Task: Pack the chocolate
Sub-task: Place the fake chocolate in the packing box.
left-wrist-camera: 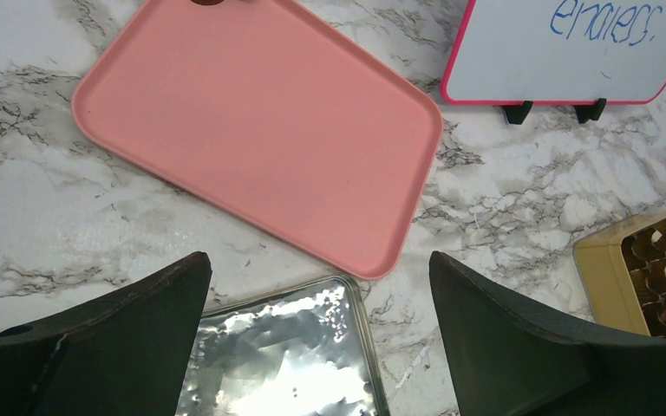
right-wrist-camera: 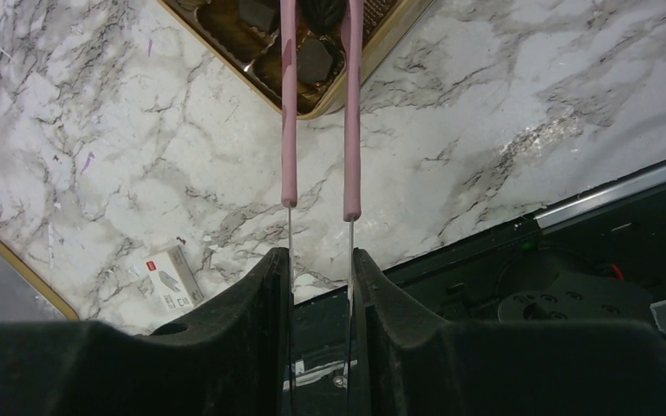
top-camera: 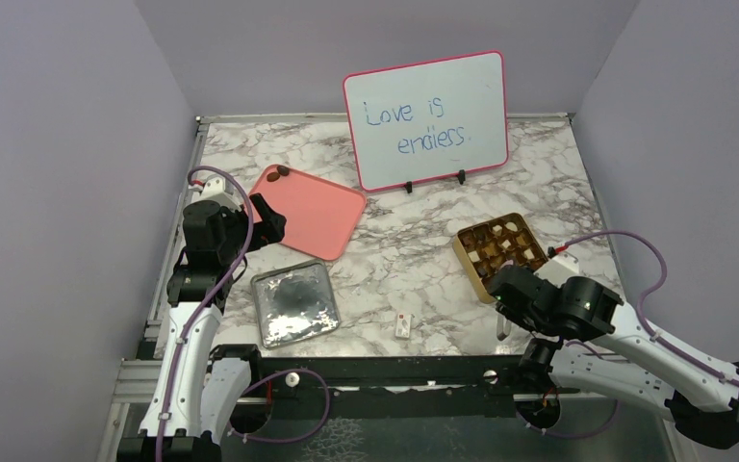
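Note:
The chocolate shows in two places. Two dark pieces [top-camera: 279, 173] lie on the far corner of the pink tray [top-camera: 313, 217]. Several more sit in the cells of the gold box [top-camera: 501, 247]. My right gripper [right-wrist-camera: 321, 256] is shut on a pair of pink-armed tongs [right-wrist-camera: 288, 130]. The tongs reach over the box's near corner [right-wrist-camera: 373, 52], with a dark piece [right-wrist-camera: 323, 10] between their tips. My left gripper [left-wrist-camera: 321, 277] is open with nothing between its fingers, and hangs above the near edge of the pink tray [left-wrist-camera: 251, 130].
A silver lid [top-camera: 293, 303] lies near the left arm, in front of the tray. A small white box [top-camera: 403, 325] rests near the table's front edge. A whiteboard [top-camera: 426, 117] stands at the back. Grey walls close in both sides.

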Robot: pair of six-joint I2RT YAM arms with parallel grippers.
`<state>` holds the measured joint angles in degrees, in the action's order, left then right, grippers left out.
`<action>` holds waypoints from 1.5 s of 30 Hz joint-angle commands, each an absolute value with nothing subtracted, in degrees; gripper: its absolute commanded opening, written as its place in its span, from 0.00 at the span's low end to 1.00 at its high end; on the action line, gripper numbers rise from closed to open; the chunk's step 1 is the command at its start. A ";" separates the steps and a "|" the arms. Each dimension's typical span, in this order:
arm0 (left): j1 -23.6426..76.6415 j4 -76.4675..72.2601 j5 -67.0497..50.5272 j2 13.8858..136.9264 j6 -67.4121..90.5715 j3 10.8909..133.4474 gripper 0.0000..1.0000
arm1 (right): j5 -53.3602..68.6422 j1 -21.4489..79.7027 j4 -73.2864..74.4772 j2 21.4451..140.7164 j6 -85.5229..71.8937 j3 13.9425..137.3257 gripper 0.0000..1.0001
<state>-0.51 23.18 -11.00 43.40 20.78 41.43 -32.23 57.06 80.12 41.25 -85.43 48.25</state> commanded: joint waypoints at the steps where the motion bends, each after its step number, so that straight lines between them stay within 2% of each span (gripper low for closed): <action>1: -0.62 21.61 -12.22 42.61 20.68 41.23 0.96 | -35.46 57.04 81.38 41.94 -87.09 47.74 0.35; 7: -0.62 21.62 -12.35 42.61 20.65 41.39 0.96 | -35.82 57.04 81.38 41.78 -87.68 47.48 0.38; 35: -0.62 21.58 -12.30 42.78 20.65 41.51 0.97 | -37.95 57.04 81.19 44.30 -87.45 53.90 0.33; 42: -0.62 21.51 -13.15 43.09 20.66 41.51 0.97 | -42.39 57.04 74.64 48.01 -73.99 59.04 0.32; 45: -0.62 21.29 -13.84 42.78 20.65 41.29 0.97 | -42.96 57.04 66.75 49.83 -62.25 60.02 0.35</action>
<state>-0.54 23.18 -11.42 43.33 20.75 41.43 -38.06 57.06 76.99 48.03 -76.40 57.71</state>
